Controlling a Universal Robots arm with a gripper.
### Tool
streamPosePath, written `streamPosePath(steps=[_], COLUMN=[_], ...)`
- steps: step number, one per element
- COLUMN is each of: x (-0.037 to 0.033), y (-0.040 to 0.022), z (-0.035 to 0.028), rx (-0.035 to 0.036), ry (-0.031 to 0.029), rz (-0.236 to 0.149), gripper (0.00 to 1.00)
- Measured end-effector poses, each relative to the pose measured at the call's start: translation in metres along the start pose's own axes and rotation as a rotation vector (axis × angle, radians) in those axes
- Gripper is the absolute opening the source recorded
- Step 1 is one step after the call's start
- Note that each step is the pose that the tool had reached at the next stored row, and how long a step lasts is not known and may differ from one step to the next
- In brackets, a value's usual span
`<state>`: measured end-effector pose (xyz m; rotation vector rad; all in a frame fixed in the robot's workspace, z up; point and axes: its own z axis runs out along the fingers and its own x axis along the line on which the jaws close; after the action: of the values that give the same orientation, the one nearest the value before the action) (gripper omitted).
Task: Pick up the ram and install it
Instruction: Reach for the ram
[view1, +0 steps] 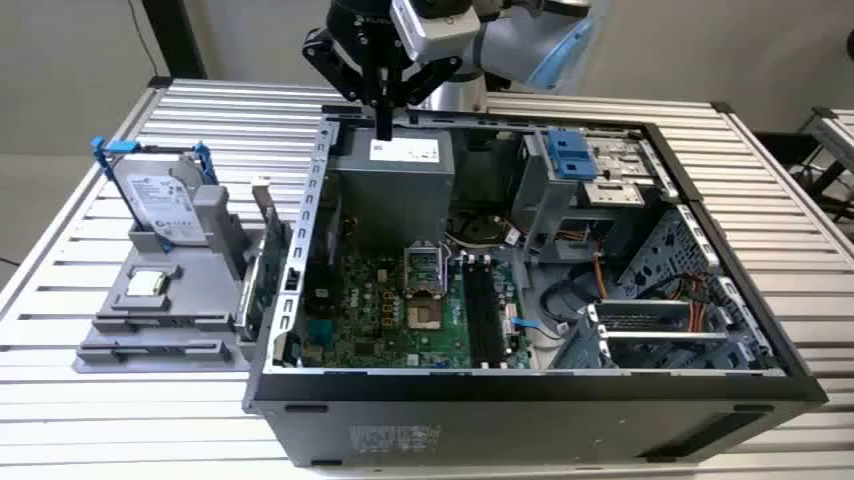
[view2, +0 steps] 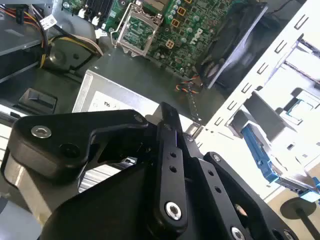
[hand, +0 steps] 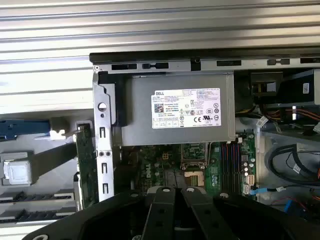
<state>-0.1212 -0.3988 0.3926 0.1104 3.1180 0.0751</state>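
The black robot gripper (view1: 384, 133) hangs over the grey metal power-supply box (view1: 394, 195) at the far edge of the open dark computer case (view1: 534, 386). Its fingers are pressed together; whether they pinch anything cannot be told.

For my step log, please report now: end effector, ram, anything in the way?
End effector shut, no ram stick visible in it. Over grey metal power supply box. Black motherboard slots uncovered.
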Motion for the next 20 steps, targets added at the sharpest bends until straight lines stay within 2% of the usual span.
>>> streamPosePath(steps=[15,20], x=[0.0002,0.0041], y=[0.0,-0.0003], z=[0.0,-0.0001], rx=[0.0001,0.0001], ry=[0.0001,0.0001], rz=[0.0,0.0], gripper=[0.0,0.0])
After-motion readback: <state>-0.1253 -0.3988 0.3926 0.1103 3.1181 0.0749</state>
